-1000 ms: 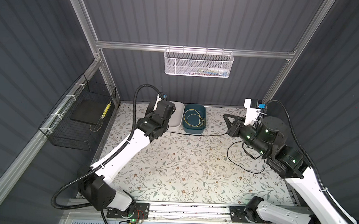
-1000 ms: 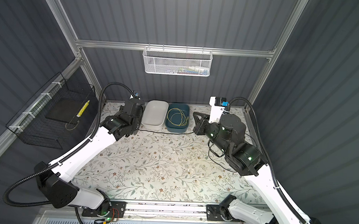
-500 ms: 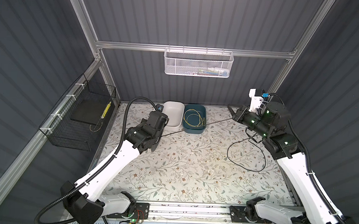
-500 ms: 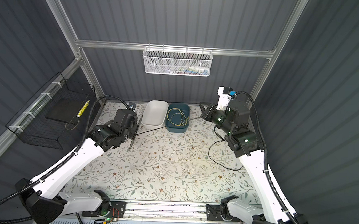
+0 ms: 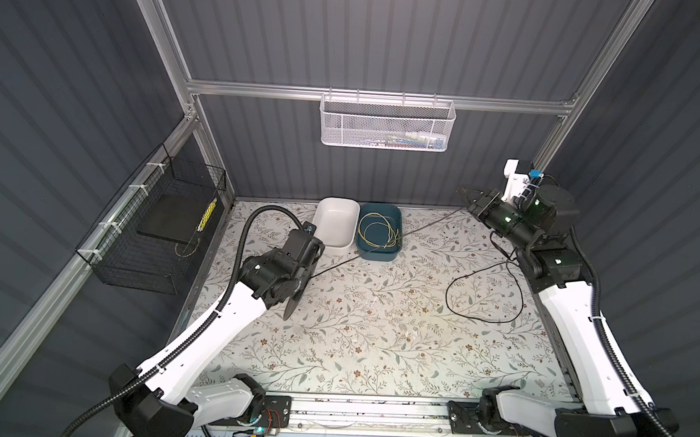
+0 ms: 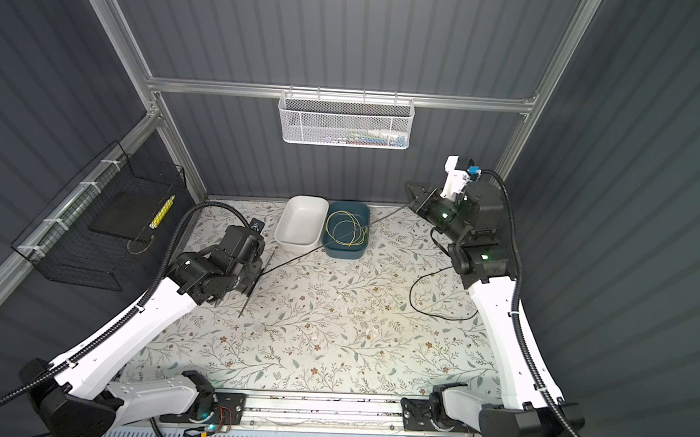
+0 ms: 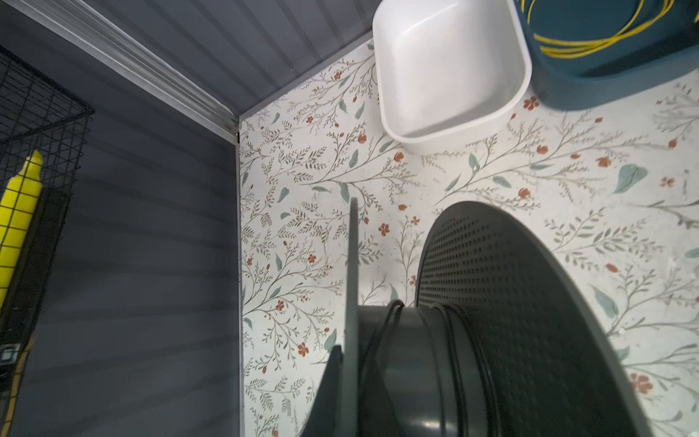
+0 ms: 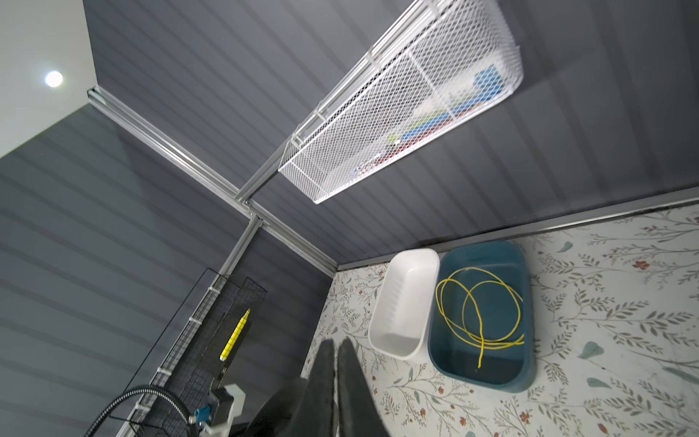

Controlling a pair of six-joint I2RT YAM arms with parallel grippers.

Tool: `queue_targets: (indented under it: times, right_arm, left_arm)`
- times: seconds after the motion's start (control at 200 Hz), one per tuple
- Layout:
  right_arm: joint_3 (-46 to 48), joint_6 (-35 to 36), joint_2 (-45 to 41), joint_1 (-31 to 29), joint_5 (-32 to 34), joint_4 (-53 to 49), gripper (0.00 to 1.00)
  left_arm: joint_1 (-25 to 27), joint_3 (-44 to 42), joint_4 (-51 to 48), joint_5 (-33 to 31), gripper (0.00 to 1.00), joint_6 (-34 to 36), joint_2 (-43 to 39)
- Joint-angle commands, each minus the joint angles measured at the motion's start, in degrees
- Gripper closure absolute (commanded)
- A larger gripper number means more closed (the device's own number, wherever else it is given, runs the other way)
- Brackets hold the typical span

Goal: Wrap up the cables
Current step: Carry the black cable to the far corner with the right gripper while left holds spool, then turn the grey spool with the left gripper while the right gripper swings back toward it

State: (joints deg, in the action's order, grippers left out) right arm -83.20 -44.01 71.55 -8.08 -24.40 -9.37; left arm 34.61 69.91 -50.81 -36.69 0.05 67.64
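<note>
Gripping a black spool (image 7: 510, 302) edge-on in the left hand (image 5: 299, 282), closing narrow on it, carrying a few turns of the cable (image 5: 431, 223) round its hub. Pinching that cable in the right hand (image 5: 466, 199), closing almost fully. Stretching taut from left hand to right, crossing above the teal bin (image 5: 377, 253) between them, then trailing in a slack loop on the desk (image 5: 374, 337) beneath the right hand.

Left claw (image 5: 297, 283) with spool (image 7: 510, 302) drawn back toward front-left, right claw (image 5: 468, 196) lifted rearward, cable (image 5: 337, 265) span between them longer.
</note>
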Motion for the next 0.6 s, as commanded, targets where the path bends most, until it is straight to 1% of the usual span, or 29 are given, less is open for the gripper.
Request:
queue_targets:
  times: [0.0, 0.265, 0.435, 0.595]
  right_arm:
    - [-3.5, -2.1, 1.7, 2.9, -2.3, 3.8, 0.91]
    - [-11.5, -3.2, 9.1, 8.8, -4.7, 1.4, 0.91]
    - [-17.5, 0.1, 13.4, 10.4, -2.9, -3.3, 0.9]
    - [-20.5, -0.8, 16.8, 12.7, -3.2, -4.5, 0.92]
  left_arm:
    - [-0.6, -0.4, -2.6, -3.7, 1.0, 2.3, -2.6]
    - [-0.6, -1.8, -4.2, -4.4, 1.0, 2.1, -5.1]
    - [-0.6, -0.7, -6.9, -4.9, 1.0, 3.6, -6.9]
    - [-0.6, 0.8, -10.0, -6.5, 1.0, 4.3, -8.6]
